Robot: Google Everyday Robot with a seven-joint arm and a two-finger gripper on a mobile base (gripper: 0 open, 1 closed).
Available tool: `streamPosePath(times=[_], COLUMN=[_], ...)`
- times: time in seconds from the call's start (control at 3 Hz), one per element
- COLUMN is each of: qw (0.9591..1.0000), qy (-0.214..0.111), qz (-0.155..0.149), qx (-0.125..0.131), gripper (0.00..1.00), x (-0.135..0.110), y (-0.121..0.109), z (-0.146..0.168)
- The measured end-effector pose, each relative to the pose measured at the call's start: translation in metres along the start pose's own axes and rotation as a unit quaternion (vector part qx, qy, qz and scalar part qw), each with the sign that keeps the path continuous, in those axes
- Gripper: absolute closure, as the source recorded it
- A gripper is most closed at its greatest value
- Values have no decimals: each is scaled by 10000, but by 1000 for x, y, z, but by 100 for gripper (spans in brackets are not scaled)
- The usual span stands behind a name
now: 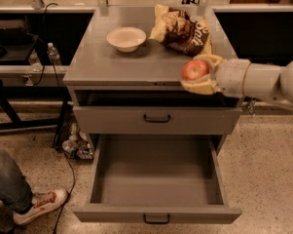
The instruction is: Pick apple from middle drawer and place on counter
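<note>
My gripper [198,73] is shut on the apple [194,69], small, round and reddish-pink. It holds the apple at the front right edge of the counter [112,65], just above the surface. The pale fingers [200,87] wrap the apple from above and below. The middle drawer [155,213] is pulled far out below, and its deep grey tray is empty. A closed grey drawer front [156,118] with a black handle lies between the counter and the open drawer.
A white bowl [126,38] and a crumpled chip bag [182,29] sit at the back of the counter. A person's leg and shoe [36,206] are at the lower left. Bottles and cables [75,147] lie left of the cabinet.
</note>
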State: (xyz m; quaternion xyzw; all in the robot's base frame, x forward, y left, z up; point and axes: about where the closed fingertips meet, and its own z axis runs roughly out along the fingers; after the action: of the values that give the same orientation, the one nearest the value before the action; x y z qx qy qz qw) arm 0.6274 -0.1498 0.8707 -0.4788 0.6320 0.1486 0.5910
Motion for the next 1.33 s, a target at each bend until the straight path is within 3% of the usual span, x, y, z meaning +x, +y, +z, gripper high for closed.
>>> streamPosePath(times=[0.33, 0.67, 1.0, 1.33], qw=[9995, 9994, 9997, 9993], qy=[46, 1, 44, 98], qz=[-253, -155, 53, 277], qx=[172, 302, 250, 235], gripper=[100, 100, 100, 82], x=[-15, -8, 6, 19], y=[-37, -71, -79, -84], z=[10, 45, 72, 91])
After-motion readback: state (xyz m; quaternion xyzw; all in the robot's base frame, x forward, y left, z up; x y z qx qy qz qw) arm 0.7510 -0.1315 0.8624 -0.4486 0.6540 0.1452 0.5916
